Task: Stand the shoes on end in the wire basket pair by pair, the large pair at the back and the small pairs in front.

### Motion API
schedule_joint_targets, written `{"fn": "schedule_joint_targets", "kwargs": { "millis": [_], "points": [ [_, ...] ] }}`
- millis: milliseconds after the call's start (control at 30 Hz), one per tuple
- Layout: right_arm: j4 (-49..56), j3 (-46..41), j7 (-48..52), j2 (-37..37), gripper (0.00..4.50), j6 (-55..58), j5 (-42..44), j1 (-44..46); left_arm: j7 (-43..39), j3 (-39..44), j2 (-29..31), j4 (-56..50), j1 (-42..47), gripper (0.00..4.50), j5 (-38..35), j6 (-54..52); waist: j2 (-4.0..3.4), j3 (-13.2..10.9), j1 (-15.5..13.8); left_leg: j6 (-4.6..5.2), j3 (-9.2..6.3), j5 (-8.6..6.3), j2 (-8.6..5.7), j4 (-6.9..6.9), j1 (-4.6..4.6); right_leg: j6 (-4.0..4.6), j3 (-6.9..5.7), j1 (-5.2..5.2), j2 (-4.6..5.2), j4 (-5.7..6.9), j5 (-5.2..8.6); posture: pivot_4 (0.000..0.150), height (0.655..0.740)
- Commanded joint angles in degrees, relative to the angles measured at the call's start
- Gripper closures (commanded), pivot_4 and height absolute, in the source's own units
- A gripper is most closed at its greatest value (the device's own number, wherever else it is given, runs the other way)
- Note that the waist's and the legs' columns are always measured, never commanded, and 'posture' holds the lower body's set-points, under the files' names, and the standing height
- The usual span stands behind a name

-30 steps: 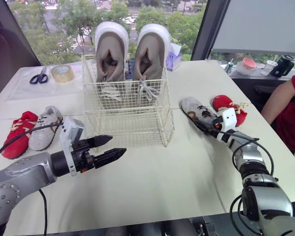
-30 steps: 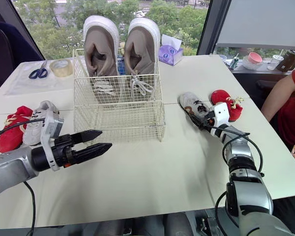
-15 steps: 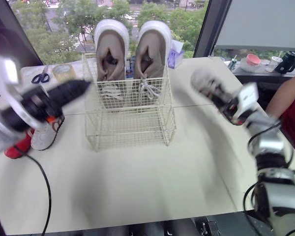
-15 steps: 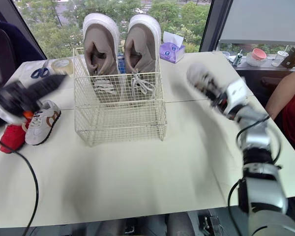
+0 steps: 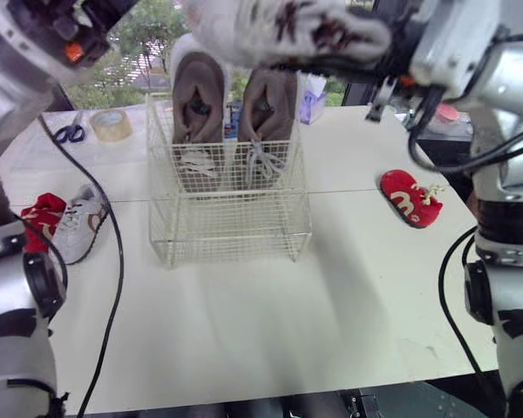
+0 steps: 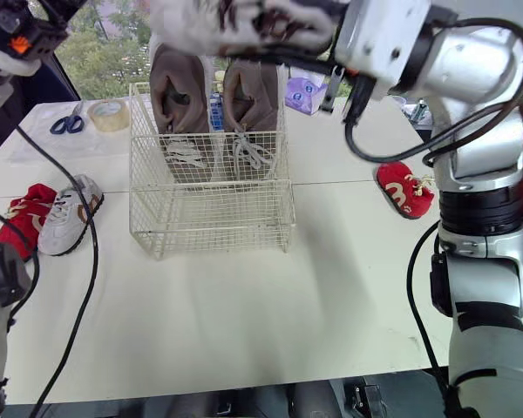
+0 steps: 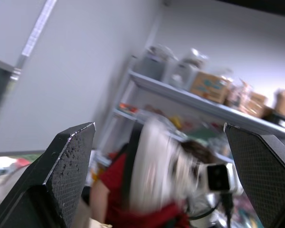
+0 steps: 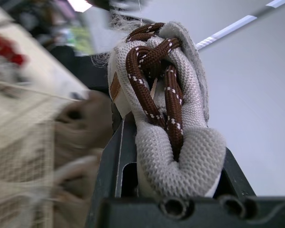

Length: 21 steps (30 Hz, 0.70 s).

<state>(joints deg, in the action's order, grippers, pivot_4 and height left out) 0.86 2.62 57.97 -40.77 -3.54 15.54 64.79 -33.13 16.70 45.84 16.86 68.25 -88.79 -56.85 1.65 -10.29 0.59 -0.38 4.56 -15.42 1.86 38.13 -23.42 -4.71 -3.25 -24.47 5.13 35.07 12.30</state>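
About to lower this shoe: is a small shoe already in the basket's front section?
No, the front of the basket is bare; only the two large shoes stand at its back.

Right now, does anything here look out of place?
The small pairs are split: one red shoe lies alone on the right, its mate far left, while the right end effector holds a gray shoe aloft.

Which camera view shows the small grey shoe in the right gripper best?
The right wrist view: the grey shoe is close up there, clamped in the right gripper, its brown laces plain. Both eye views show it blurred, high above the wire basket. The left wrist view gives a pale blur, probably it.
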Motion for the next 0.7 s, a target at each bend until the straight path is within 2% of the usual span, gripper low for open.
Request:
{"fn": "schedule_joint_targets", "kwargs": {
  "millis": [33, 233, 333, 433, 633, 667, 700],
  "points": [
    [2.21, -1.95, -0.25, 0.34, 3.59, -1.4, 0.69, 1.44, -3.63, -1.05, -1.73, -0.37, 2.25, 0.0, 3.89, -2.13, 0.0, 0.0, 0.08, -0.04, 0.0, 0.03, 0.0, 0.0, 0.01, 0.0, 0.0, 0.0, 0.0, 0.01, 0.0, 0.15, 0.74],
    [3.55, -1.71, -1.0, 1.72, 3.59, -1.89, 0.08, 1.59, -15.92, -5.34, -0.82, 1.86, 2.77, 0.0, 13.92, -5.16, -0.03, -0.02, 0.44, -0.1, 0.01, 0.06, 0.04, -0.05, 0.02, 0.0, 0.0, -0.08, -0.08, 0.09, 0.0, 0.15, 0.74],
    [4.12, -1.43, -0.82, 1.89, 3.59, -2.04, -0.2, 1.18, -18.76, -5.36, -1.51, 3.34, 3.97, 0.0, 16.43, -6.21, -0.04, -0.03, 0.33, -0.04, 0.0, 0.02, 0.05, -0.06, 0.02, 0.01, 0.0, -0.11, -0.09, 0.11, 0.01, 0.15, 0.74],
    [4.9, -1.19, -0.56, 1.88, 3.61, -2.14, -0.55, 0.58, -20.55, -4.48, -2.38, 4.1, 4.95, 0.82, 17.85, -6.92, -0.03, -0.03, 0.2, -0.01, 0.0, 0.01, 0.05, -0.05, 0.01, 0.01, 0.0, -0.11, -0.07, 0.1, 0.01, 0.15, 0.74],
    [6.47, -0.48, -0.44, 2.12, 3.61, -1.79, -0.93, -0.75, -21.94, -2.82, -2.63, 2.59, 4.26, 3.8, 19.37, -8.68, -0.03, -0.03, 0.21, -0.01, -0.02, 0.01, 0.05, -0.05, 0.0, 0.01, 0.01, -0.1, -0.05, 0.11, 0.0, 0.15, 0.74],
    [6.77, -0.49, -0.74, 2.24, 3.61, -1.16, -0.89, -1.19, -21.77, -2.65, -2.64, 1.79, 3.58, 4.12, 20.16, -8.32, -0.03, -0.03, 0.21, -0.01, -0.02, 0.01, 0.05, -0.05, 0.01, 0.01, 0.01, -0.1, -0.05, 0.12, 0.0, 0.15, 0.74],
    [6.97, -0.62, -1.11, 2.31, 3.61, -0.47, -0.87, -1.63, -21.49, -2.13, -2.76, 1.17, 2.97, 4.12, 20.54, -7.95, -0.03, -0.03, 0.22, -0.02, -0.02, 0.01, 0.05, -0.05, 0.01, 0.01, 0.01, -0.11, -0.05, 0.12, 0.0, 0.15, 0.74]
  ]
}}
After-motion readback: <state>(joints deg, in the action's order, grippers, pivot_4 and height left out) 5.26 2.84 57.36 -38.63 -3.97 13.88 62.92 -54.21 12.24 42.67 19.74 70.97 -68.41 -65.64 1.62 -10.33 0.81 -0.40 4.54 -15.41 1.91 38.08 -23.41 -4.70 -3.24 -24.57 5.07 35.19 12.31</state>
